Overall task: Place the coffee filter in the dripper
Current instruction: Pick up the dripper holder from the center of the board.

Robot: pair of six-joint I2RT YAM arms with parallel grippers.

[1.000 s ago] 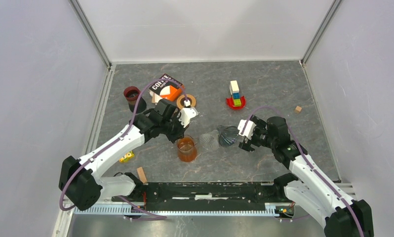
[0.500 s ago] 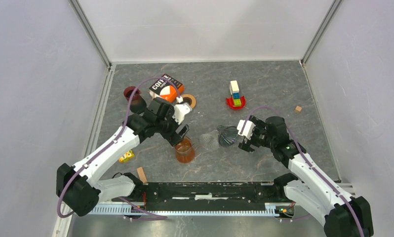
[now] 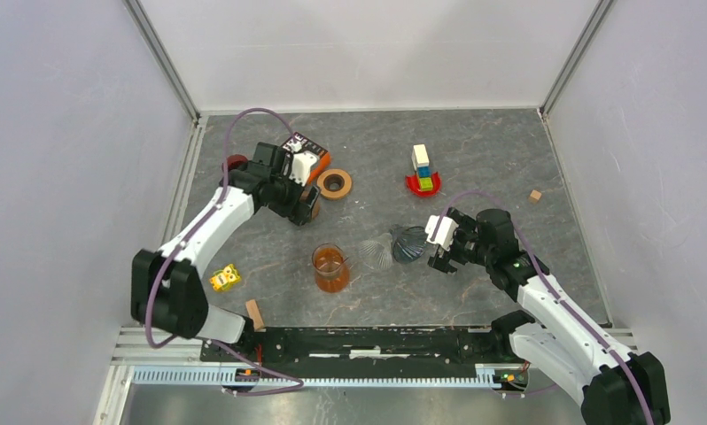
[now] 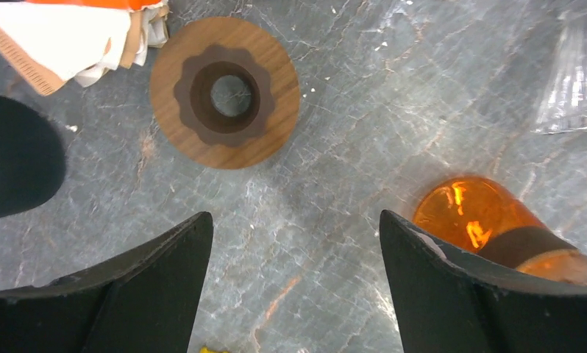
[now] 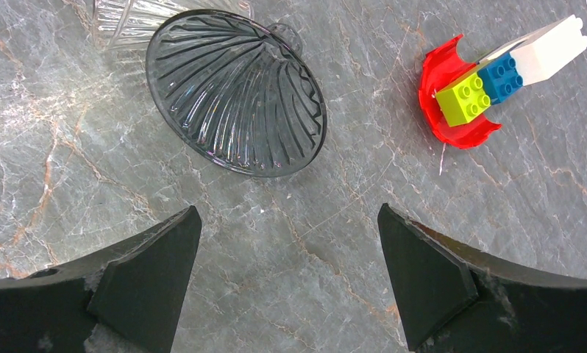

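A second ago the left pincer (image 4: 294, 220) was down at the orange glass (image 3: 330, 267), closed. Now it has let go, moved a little ahead and to the left, and stands with its fingers spread wide and nothing between them. The glass is left standing upright on its own, and in the wrist view it sits just off the pincer's right finger. The right pincer (image 5: 289, 213) hasn't budged. It is still spread wide and holds nothing.

The coffee filters (image 4: 62, 33), white and tan papers, spill out of the orange box (image 3: 319, 158) ahead of the left pincer and off to its left, past its left fingertip and not touching it. A wooden ring (image 4: 224, 92) lies flat ahead of that pincer, between it and the filters. The dripper (image 5: 235, 92), dark ribbed glass, lies tipped on its side just ahead of the right pincer and a little to its left, with its open mouth turned toward the fingers. A clear ribbed glass piece (image 3: 376, 252) lies touching the dripper on its far side.

Bare grey stone shows between both pairs of fingers. The left wall rail (image 3: 183, 186) runs near the left arm's elbow. Ahead and to the right of the right pincer, a red lid with toy bricks (image 5: 460, 103) sits well apart from the dripper.
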